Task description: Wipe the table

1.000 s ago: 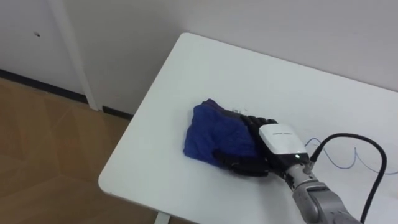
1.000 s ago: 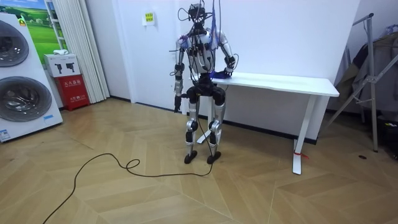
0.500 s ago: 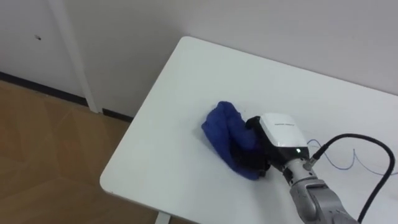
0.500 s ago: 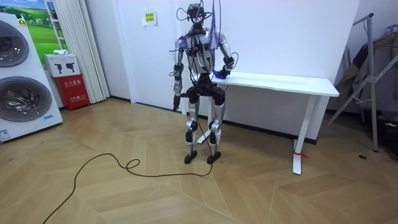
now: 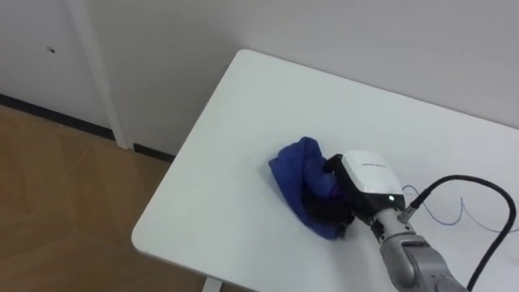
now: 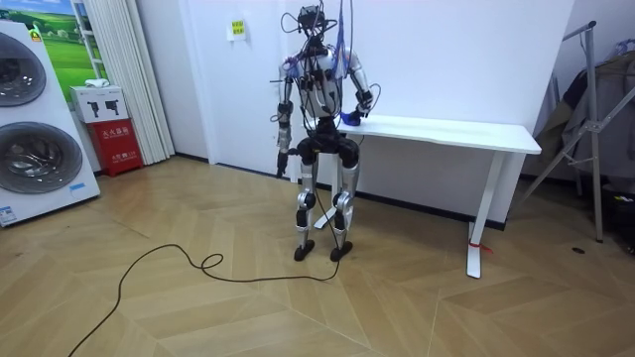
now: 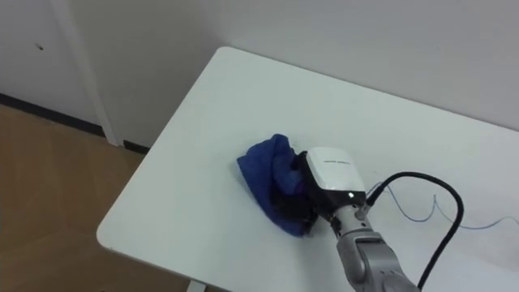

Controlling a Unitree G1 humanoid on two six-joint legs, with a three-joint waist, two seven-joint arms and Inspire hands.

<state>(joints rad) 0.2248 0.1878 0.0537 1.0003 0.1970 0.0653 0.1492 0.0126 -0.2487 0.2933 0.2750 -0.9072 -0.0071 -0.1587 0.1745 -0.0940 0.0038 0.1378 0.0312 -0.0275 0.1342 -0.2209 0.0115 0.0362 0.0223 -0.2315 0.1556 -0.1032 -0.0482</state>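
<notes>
Clutching a bunched blue cloth [image 5: 298,180] on the white counter [image 5: 243,113], right hand [image 5: 362,180] reaches from five o'clock; left hand [image 6: 281,165] hangs.

This looks like a plain work room set up a bit like a home. A long white table [image 6: 446,127] stands against a bare white wall [image 6: 466,50]. The floor [image 6: 198,307] is wood. Far to the room view's left of the table are two big washers [image 6: 30,159], one on top of the other. A red box [image 6: 119,147] and a long curtain [image 6: 124,79] are nearer the table. Past the table's other end is a metal stand [image 6: 596,149].
</notes>
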